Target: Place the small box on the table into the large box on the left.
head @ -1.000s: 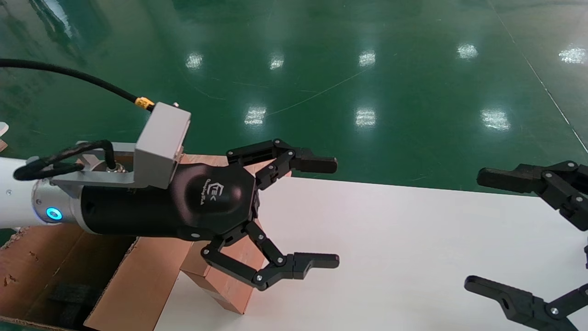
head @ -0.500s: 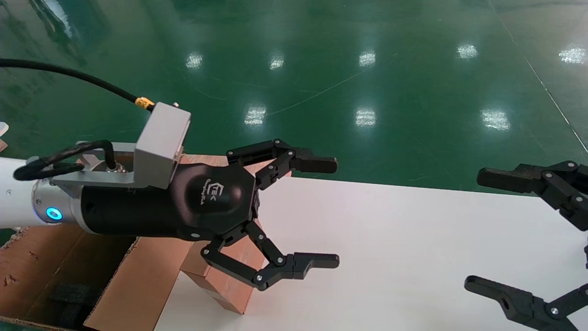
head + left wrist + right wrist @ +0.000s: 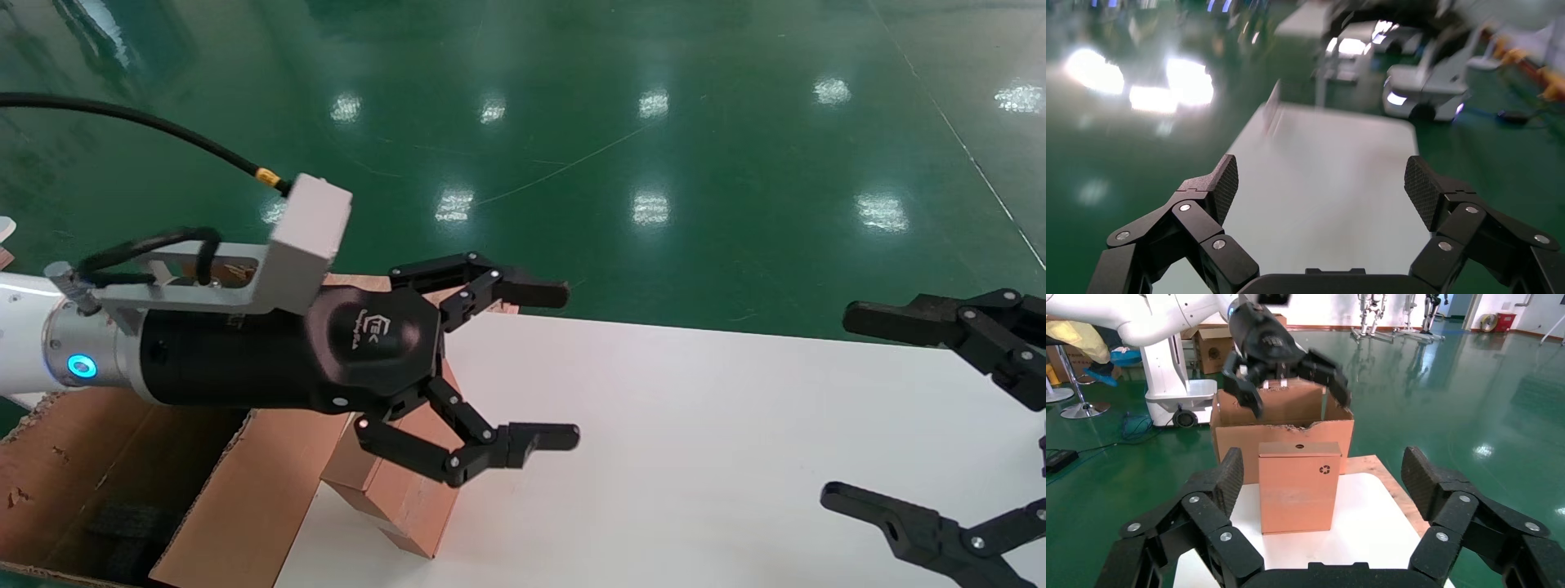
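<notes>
A: Status? 
B: Left hand point(image 3: 564, 365) spread wide, empty, above the small box point(image 3: 400, 498), which stands on the worktop point(image 3: 695, 441) beside the large box point(image 3: 204, 498) at 9 o'clock. 
A: Risk? 
B: Off-centre closure could topple it. Right hand point(image 3: 850, 408) wide, idle.

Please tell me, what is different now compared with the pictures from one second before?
The left end effector, open and empty, drew back slightly toward the robot's left, above the flat brown cardboard small box. The small box, the torn-rimmed large cardboard box and the open right end effector stayed in place.
</notes>
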`<state>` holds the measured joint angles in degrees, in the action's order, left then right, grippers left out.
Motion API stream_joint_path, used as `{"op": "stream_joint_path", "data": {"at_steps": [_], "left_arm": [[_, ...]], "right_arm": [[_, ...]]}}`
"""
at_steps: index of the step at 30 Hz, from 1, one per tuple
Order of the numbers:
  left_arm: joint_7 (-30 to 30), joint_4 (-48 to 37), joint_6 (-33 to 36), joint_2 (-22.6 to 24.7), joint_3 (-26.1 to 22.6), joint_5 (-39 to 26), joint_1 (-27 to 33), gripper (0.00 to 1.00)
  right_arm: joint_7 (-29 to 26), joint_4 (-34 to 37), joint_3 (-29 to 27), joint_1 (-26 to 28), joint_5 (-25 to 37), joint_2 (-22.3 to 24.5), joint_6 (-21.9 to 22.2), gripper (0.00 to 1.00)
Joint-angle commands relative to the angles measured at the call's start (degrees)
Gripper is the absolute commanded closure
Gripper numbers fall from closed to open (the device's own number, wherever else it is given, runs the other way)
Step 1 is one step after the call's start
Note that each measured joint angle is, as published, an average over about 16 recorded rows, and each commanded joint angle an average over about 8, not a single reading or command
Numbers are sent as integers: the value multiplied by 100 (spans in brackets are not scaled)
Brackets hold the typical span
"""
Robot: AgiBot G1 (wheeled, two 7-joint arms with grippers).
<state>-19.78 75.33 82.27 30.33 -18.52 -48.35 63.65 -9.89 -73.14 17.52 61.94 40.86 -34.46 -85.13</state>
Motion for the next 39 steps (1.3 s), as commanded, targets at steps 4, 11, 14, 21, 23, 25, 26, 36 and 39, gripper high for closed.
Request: {"op": "stream_joint_path", "data": {"at_steps": [4,11,14,21,23,25,26,36,39], "left_arm": [[-815,166,-262,-392,-207,-569,161,0],[-2145,254,-16,-859,-607,-1474,588,0],[-2647,259,311,-918,-775,-1723,883,0],[-3102,263,662,-971,-966,-1932,1346,0],[-3107,266,666,-979,-975,-1948,1371,0],[-3104,247,669,-982,-988,-1961,1397,0],[-3092,230,668,-975,-991,-1960,1396,0],[-3446,120,770,-643,-1541,-2901,1948,0],[-3750,134,829,-472,-1911,-3335,2328,0]], "right_arm": [[1,1,1,1,-1,0,0,100],[2,1,3,1,-2,1,0,100],[2,1,4,1,-2,1,1,100],[3,2,4,1,-1,2,2,100],[3,2,4,0,-1,2,2,100],[3,3,4,0,0,2,2,100],[3,3,4,0,0,2,2,100],[5,6,6,2,-1,2,2,100],[5,6,7,2,-1,2,2,100]]}}
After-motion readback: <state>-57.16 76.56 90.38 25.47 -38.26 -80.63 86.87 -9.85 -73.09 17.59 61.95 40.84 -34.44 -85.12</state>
